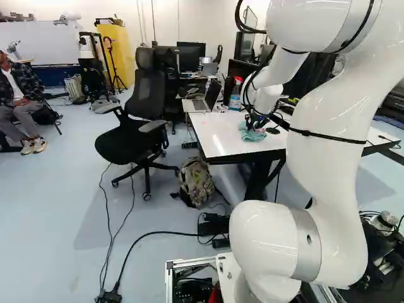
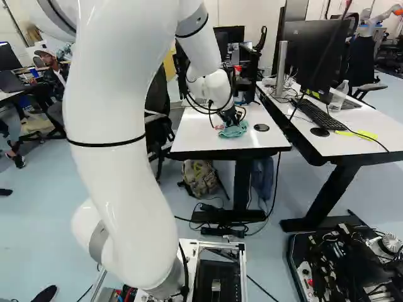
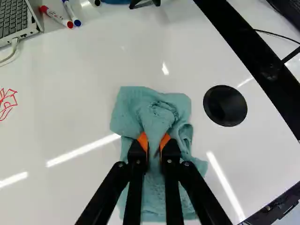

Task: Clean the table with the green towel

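In the right base view my gripper [image 2: 232,117] reaches down onto the green towel [image 2: 233,129], which lies on the white table [image 2: 195,135] near its front edge. The wrist view shows the gripper [image 3: 153,143] with both orange pads pinching a raised fold of the towel [image 3: 157,110]; the rest of the cloth spreads flat around and under the fingers. Red marker lines [image 3: 6,103] are drawn on the tabletop, off to one side of the towel.
A black round disc [image 3: 225,105] sits beside the towel. A laptop [image 3: 16,21] and a red marker [image 3: 56,16] are farther off. An office chair [image 1: 142,120] stands by the table; a backpack [image 1: 196,182] is on the floor. Right of it is a monitor desk [image 2: 365,141].
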